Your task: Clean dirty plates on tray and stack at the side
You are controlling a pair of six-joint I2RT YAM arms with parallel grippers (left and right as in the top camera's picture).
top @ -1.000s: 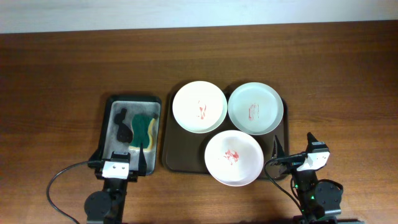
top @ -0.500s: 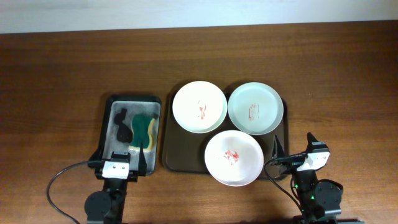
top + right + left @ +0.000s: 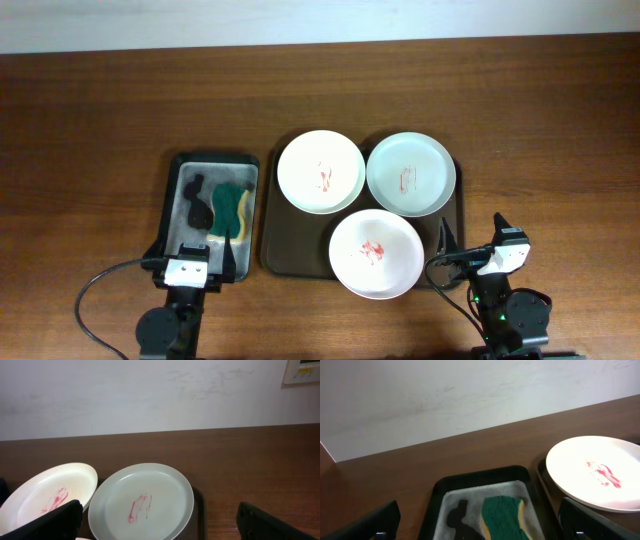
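Plainly, nothing is wiped yet: all three plates (image 3: 320, 172) sit on the brown tray (image 3: 295, 245), each smeared red. The front plate (image 3: 375, 253) overhangs the tray's near rim, so pressing on it could tip or slide it. The plates are also crowded enough that lifting one may knock its neighbour. The left end effector (image 3: 192, 252) and right end effector (image 3: 471, 232) are both spread wide, holding nothing. The sponge (image 3: 232, 205) lies in the small black tray (image 3: 215, 157) on the table (image 3: 100, 120), with only that tray's low wall in the way.
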